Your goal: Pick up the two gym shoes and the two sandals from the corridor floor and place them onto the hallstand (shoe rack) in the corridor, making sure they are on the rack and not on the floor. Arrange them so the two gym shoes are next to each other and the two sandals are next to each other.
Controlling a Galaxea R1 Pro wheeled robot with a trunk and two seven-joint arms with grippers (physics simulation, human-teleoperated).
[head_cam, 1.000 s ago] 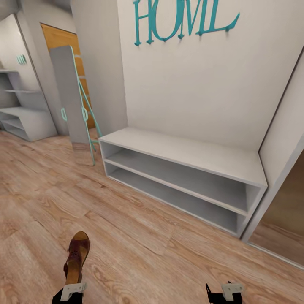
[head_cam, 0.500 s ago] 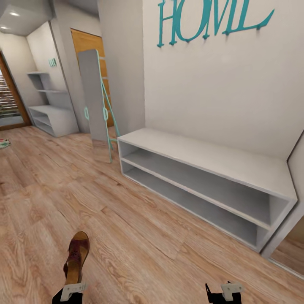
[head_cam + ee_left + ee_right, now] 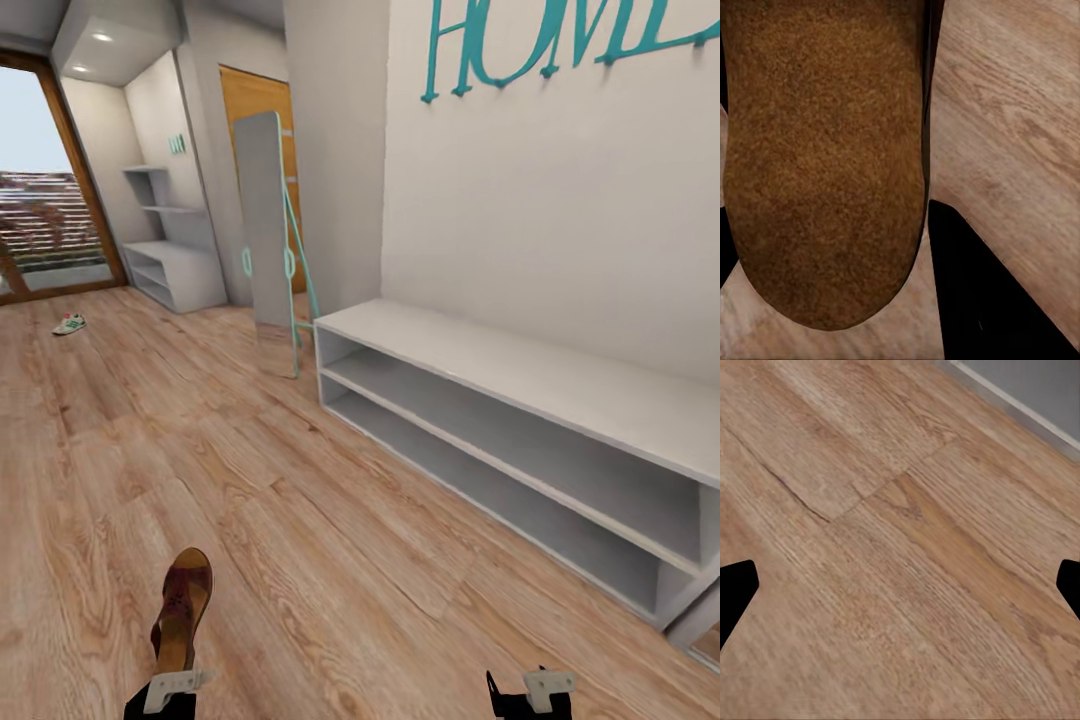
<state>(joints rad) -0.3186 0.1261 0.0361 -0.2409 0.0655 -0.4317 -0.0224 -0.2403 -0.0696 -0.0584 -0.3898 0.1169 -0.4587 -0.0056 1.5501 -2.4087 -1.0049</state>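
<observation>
Right now your left gripper [image 3: 165, 690] is clamped on a sandal [image 3: 181, 609], your right gripper [image 3: 900, 585] hangs wide open over the corridor floor [image 3: 300, 540], one gym shoe [image 3: 69, 324] far off.

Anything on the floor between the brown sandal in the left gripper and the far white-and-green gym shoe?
Nothing: in the head view, bare wood-plank floor separates the brown sandal from the gym shoe.

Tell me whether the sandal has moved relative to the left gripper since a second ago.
No. The sandal sits the same above the left gripper; the view itself turned.
</observation>
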